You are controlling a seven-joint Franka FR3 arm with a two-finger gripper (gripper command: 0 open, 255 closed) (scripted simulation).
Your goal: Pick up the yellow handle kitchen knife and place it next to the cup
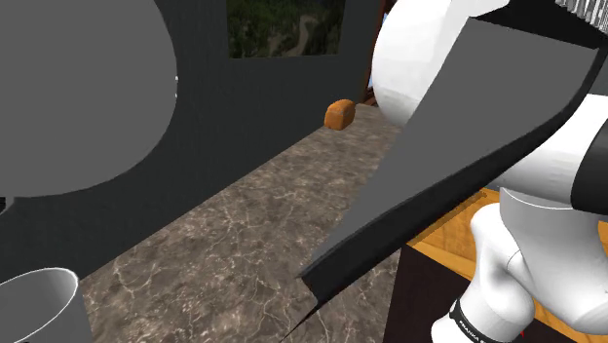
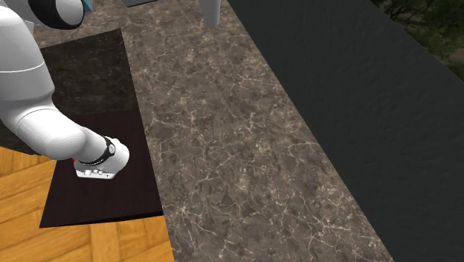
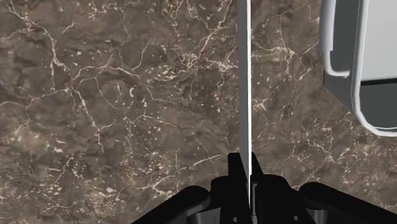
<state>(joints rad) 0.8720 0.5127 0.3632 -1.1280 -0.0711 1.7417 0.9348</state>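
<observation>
My gripper (image 3: 248,167) is shut on the kitchen knife, and its thin grey blade (image 3: 247,76) runs edge-on straight out from between the fingers, above the marbled counter (image 3: 114,108). The handle is hidden in the fingers, so its colour cannot be told. In the shoulder view the blade (image 1: 458,175) crosses as a broad dark grey slant, tip down over the counter. Its tip (image 2: 210,11) hangs in at the second exterior view's top edge. A white and grey cup-like vessel (image 3: 362,63) stands on the counter to one side of the blade. A white cup rim (image 1: 39,292) shows at the shoulder view's lower left.
A dark wall (image 1: 273,107) runs along the counter's far side, seen as wall (image 2: 372,97) in the second exterior view. A brown loaf (image 1: 339,114) lies at the counter's far end. A large grey rounded shape (image 1: 78,97) looms at the shoulder view's upper left. The black stand (image 2: 97,179) adjoins the counter.
</observation>
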